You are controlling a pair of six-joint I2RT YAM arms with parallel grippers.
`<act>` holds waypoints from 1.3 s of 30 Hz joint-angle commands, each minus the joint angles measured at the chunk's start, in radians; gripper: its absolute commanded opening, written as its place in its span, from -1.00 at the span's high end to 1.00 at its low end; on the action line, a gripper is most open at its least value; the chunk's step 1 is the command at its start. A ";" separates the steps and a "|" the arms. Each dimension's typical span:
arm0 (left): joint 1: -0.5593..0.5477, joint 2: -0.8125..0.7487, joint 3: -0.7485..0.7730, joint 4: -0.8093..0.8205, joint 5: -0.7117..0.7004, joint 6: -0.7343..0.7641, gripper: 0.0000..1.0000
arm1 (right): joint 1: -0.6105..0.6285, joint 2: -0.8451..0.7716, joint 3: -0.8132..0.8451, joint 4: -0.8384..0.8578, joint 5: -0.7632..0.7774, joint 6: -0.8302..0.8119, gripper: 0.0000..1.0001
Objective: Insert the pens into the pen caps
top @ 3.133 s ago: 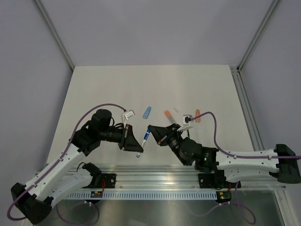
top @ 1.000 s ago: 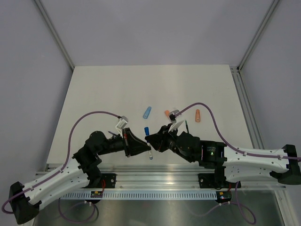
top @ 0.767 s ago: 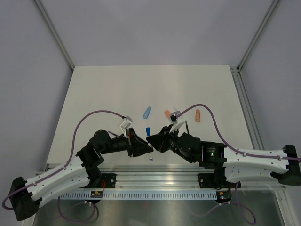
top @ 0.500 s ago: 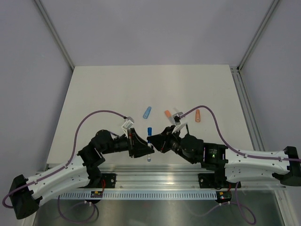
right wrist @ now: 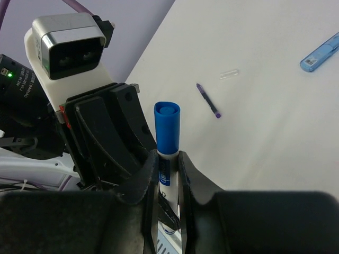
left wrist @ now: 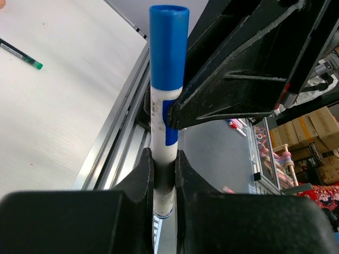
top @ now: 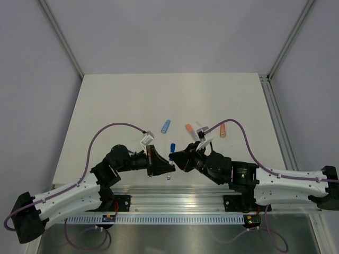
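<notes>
A white-barrelled pen [left wrist: 161, 132] stands upright between the two grippers, with a blue cap [left wrist: 168, 47] seated on its upper end. My left gripper [left wrist: 164, 172] is shut on the lower barrel. My right gripper [right wrist: 168, 166] is slightly open around the barrel just below the blue cap [right wrist: 167, 127]. In the top view the capped pen [top: 171, 149] is near the front edge, with the left gripper [top: 166, 168] and right gripper [top: 175, 157] pressed close together. On the table lie a light blue cap [top: 166, 126], an orange cap [top: 188, 127] and another orange piece [top: 223, 130].
A thin purple-tipped pen [right wrist: 207, 100], a clear cap [right wrist: 229, 74] and the light blue cap [right wrist: 319, 52] lie on the white table. A green-tipped pen [left wrist: 21, 54] lies near the metal rail [top: 175, 190] along the front edge.
The two grippers have closed in on each other. The blue cap has stayed on the top of the pen held by the left gripper, and both have shifted slightly right.
</notes>
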 commanded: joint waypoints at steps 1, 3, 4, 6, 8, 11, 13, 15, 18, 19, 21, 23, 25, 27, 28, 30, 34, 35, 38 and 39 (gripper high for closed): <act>-0.003 0.019 0.009 0.013 -0.003 0.026 1.00 | 0.000 -0.038 0.032 0.048 -0.014 -0.028 0.45; -0.003 0.013 0.010 0.012 -0.006 0.032 1.00 | 0.000 -0.047 0.056 -0.002 -0.012 -0.037 0.04; -0.003 0.012 0.012 0.010 -0.005 0.034 1.00 | 0.000 -0.052 0.070 -0.045 -0.005 -0.045 -0.07; -0.003 0.007 0.012 0.009 -0.006 0.037 1.00 | 0.000 -0.064 0.105 -0.111 0.006 -0.068 -0.35; -0.005 0.004 0.010 0.009 -0.006 0.037 1.00 | 0.000 -0.083 0.122 -0.122 0.005 -0.103 -0.47; -0.008 -0.001 0.007 0.015 -0.003 0.032 1.00 | -0.012 -0.087 0.148 -0.119 0.000 -0.157 -0.46; -0.011 -0.004 0.009 0.015 -0.005 0.034 1.00 | -0.026 -0.077 0.170 -0.150 0.001 -0.174 -0.41; -0.014 -0.013 0.010 0.013 -0.002 0.035 1.00 | -0.053 -0.049 0.202 -0.171 -0.002 -0.176 -0.35; -0.015 -0.013 0.015 0.013 -0.003 0.037 1.00 | -0.096 -0.009 0.226 -0.184 -0.055 -0.168 -0.23; -0.017 -0.013 0.015 0.013 -0.003 0.037 1.00 | -0.102 0.009 0.230 -0.174 -0.074 -0.166 -0.22; -0.018 -0.016 0.015 0.013 -0.006 0.037 1.00 | -0.115 0.026 0.237 -0.171 -0.077 -0.159 -0.19; -0.018 -0.014 0.013 0.012 -0.008 0.038 1.00 | -0.122 0.044 0.242 -0.173 -0.080 -0.154 -0.17; -0.018 -0.016 0.015 0.007 -0.014 0.045 1.00 | -0.136 0.057 0.242 -0.170 -0.109 -0.146 -0.14; -0.018 -0.017 0.012 0.004 -0.022 0.046 1.00 | -0.138 0.063 0.233 -0.158 -0.126 -0.137 -0.11; -0.018 -0.014 0.012 0.007 -0.023 0.046 1.00 | -0.136 0.066 0.233 -0.156 -0.132 -0.134 -0.09; -0.018 -0.011 0.013 0.013 -0.025 0.045 1.00 | -0.138 0.075 0.228 -0.156 -0.140 -0.122 -0.03; -0.018 -0.010 0.016 0.010 -0.040 0.046 1.00 | -0.139 0.077 0.207 -0.142 -0.153 -0.094 0.01; -0.018 -0.011 0.018 0.010 -0.042 0.046 1.00 | -0.138 0.077 0.191 -0.139 -0.158 -0.090 0.02; -0.018 -0.002 0.025 0.012 -0.051 0.048 1.00 | -0.138 0.074 0.168 -0.128 -0.166 -0.070 0.10; -0.018 0.001 0.026 0.013 -0.051 0.049 1.00 | -0.138 0.074 0.164 -0.125 -0.170 -0.062 0.11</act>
